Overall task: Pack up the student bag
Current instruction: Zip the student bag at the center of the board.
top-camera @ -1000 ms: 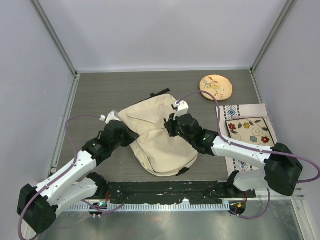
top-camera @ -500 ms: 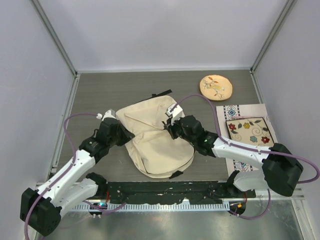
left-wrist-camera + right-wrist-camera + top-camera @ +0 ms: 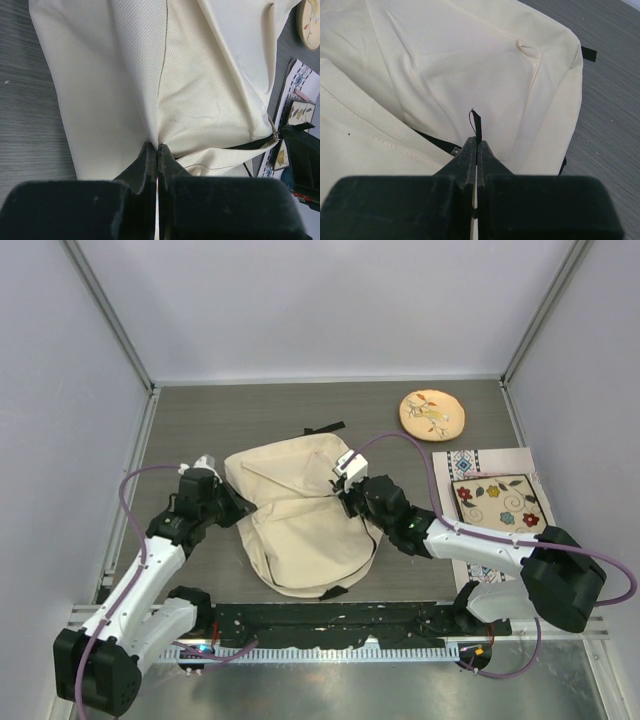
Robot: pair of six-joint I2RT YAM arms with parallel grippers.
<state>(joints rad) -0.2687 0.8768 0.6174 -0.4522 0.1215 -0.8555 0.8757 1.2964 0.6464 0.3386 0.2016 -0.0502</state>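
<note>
Only up close: right fingers (image 3: 466, 156) pinch a black strap (image 3: 477, 124) on the student bag (image 3: 470, 65).

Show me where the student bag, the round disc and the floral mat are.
student bag (image 3: 300, 525): top view, middle of its cream fabric.
round disc (image 3: 432, 415): top view, its embroidered centre.
floral mat (image 3: 497, 502): top view, its flowered middle panel.

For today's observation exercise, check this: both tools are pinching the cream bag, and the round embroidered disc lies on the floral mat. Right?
No. The round embroidered disc lies on the table beyond the floral mat, not on it; the top external view shows this. The left tool and right tool do pinch the cream bag.
</note>
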